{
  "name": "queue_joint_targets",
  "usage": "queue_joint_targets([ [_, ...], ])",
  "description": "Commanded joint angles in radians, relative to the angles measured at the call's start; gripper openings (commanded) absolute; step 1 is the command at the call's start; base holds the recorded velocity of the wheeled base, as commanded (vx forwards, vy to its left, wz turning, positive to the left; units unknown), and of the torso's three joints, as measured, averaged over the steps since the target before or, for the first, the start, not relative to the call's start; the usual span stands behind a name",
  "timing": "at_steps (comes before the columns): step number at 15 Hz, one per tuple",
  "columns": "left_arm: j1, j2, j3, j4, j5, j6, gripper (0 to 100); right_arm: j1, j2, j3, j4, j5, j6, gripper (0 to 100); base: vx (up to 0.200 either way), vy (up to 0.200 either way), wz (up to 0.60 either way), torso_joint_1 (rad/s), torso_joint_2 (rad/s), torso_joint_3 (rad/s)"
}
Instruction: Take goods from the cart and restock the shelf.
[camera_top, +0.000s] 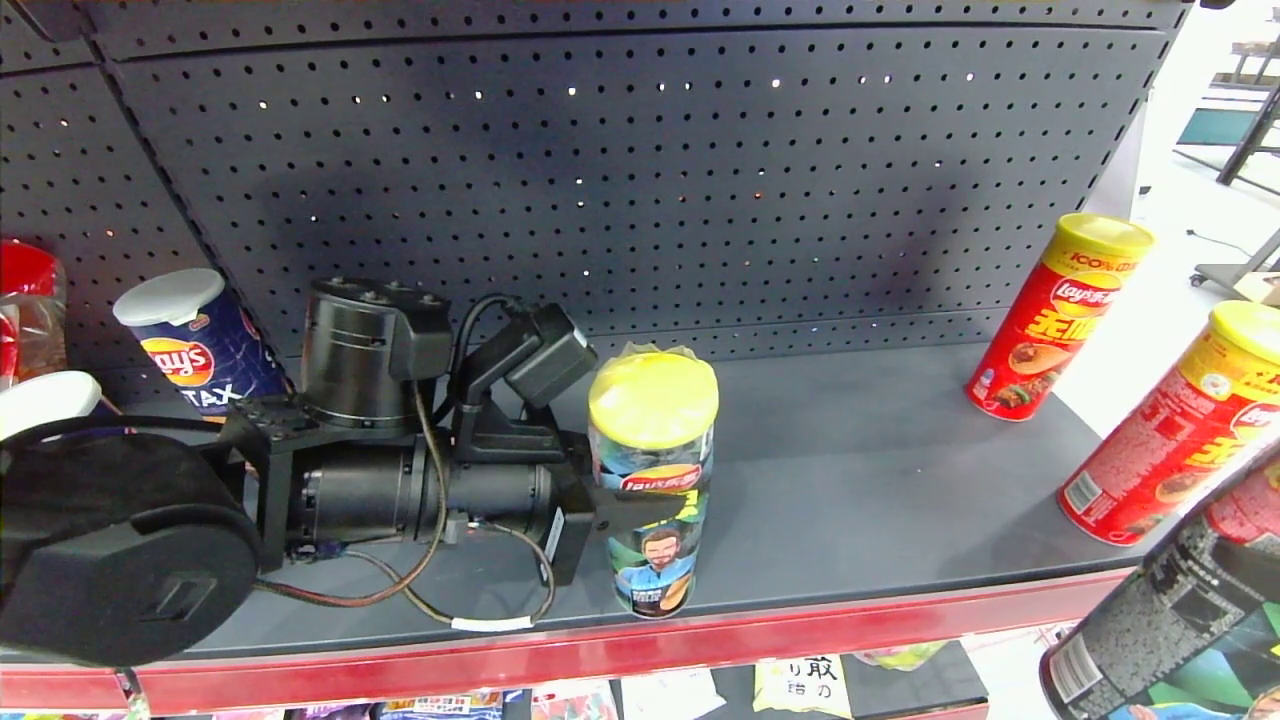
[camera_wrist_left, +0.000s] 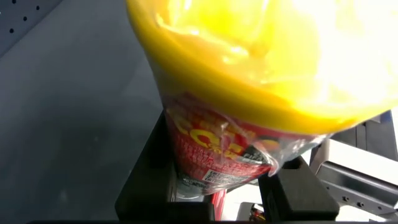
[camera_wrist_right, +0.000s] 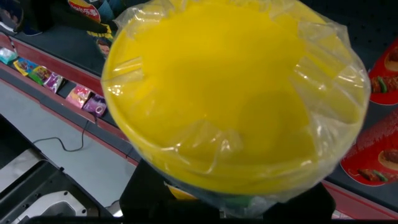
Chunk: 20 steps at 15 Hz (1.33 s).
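The left hand clamps an upright yellow-lidded chip can on the shelf, while the right hand grips a second can.

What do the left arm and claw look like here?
The left arm is matte black: stubby cylindrical joints, with a boxy camera module on a bracket. Thin dark cables loop beneath, one carrying a white tag. The left claw has flat black fingers.

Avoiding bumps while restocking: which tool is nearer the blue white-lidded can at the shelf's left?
Left. The left tool grips the yellow-lidded can mid-shelf, right of the blue can. The right tool holds a second can near the shelf's right end.
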Motion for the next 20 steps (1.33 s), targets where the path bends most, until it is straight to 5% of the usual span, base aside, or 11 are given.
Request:
queue_joint_targets([
  [1,0.000,0.000,0.000,0.000,0.003,-0.001,0,0.000,0.000,0.001,0.000,0.000,0.000,0,0.000,0.000,0.00,0.000,0.00,0.000],
  [6,0.000,0.000,0.001,0.000,0.006,0.004,0,0.000,0.001,0.000,0.002,0.002,-0.002,0,0.000,0.000,0.00,0.000,0.00,0.000],
  [7,0.000,0.002,-0.002,0.000,0.008,0.004,100,0.000,0.001,0.000,0.002,0.002,-0.002,0,0.000,0.000,0.00,0.000,0.00,0.000],
  [13,0.001,-0.025,0.017,0.001,0.023,0.001,100,0.005,0.015,-0.020,0.002,0.008,-0.003,0,0.000,0.000,0.00,0.000,0.00,0.000],
  [16,0.012,-0.090,0.093,0.001,0.023,-0.002,100,0.014,0.198,-0.180,0.000,0.035,-0.006,0,0.000,0.000,0.00,0.000,0.00,0.000],
  [20,0.035,-0.193,0.193,0.001,0.025,-0.004,100,0.082,0.408,-0.237,-0.081,0.043,-0.033,0,0.000,0.000,0.00,0.000,0.00,0.000],
])
